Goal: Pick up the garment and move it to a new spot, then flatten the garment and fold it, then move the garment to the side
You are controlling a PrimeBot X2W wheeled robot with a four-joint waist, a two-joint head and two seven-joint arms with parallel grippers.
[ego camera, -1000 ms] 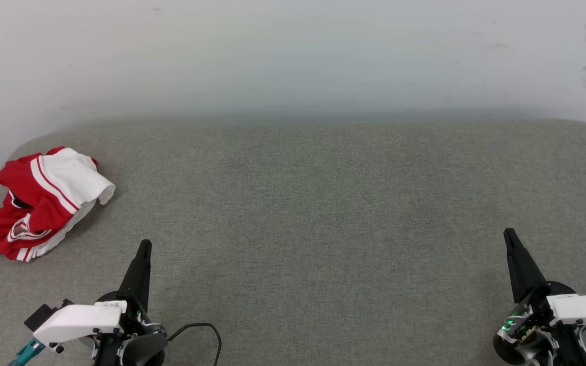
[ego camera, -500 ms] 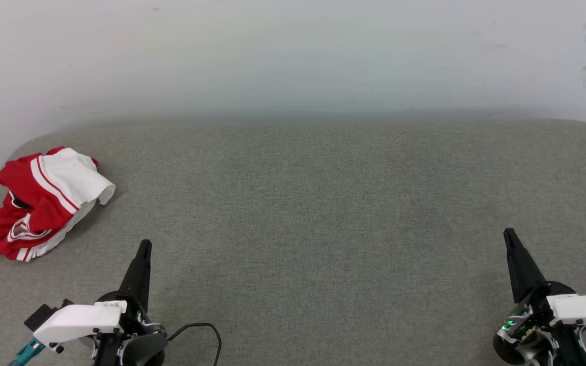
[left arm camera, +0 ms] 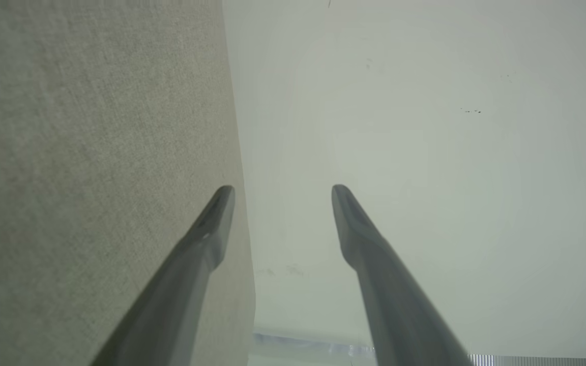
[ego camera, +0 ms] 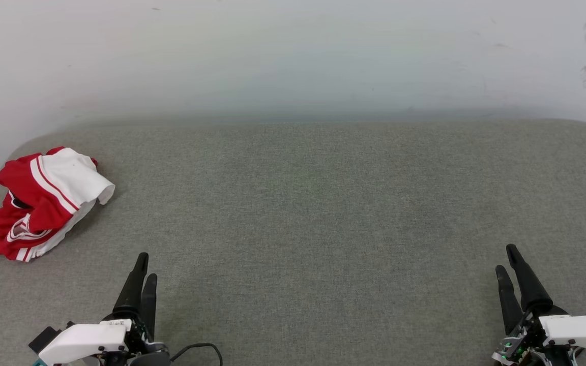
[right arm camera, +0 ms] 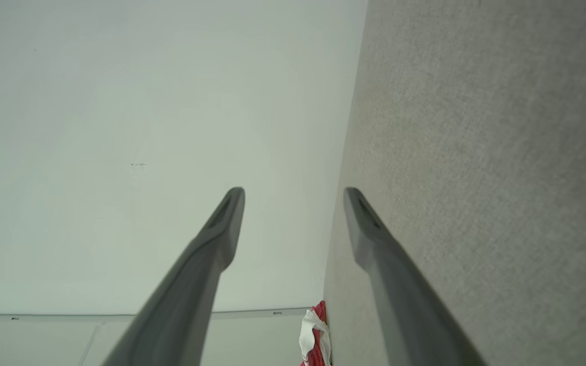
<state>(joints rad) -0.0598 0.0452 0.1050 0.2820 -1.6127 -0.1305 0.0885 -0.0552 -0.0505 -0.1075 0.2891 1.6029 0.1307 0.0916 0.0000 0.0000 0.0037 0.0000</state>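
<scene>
Lying crumpled on grey cloth (ego camera: 323, 229) — the garment (ego camera: 44, 201), its lettering unreadable

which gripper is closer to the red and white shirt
The left gripper: the shirt lies just up and left of it, while the right gripper sits far across at the lower right.

One garment (ego camera: 49, 201), one grey table (ego camera: 323, 203), one left gripper (ego camera: 147, 265) and one right gripper (ego camera: 505, 257), four fingers (ego camera: 133, 292) altogether.

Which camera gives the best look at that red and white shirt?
The head view: the shirt lies whole, crumpled on the grey surface. The right wrist view catches a bottom-edge sliver; the left wrist view faces the wall.
</scene>
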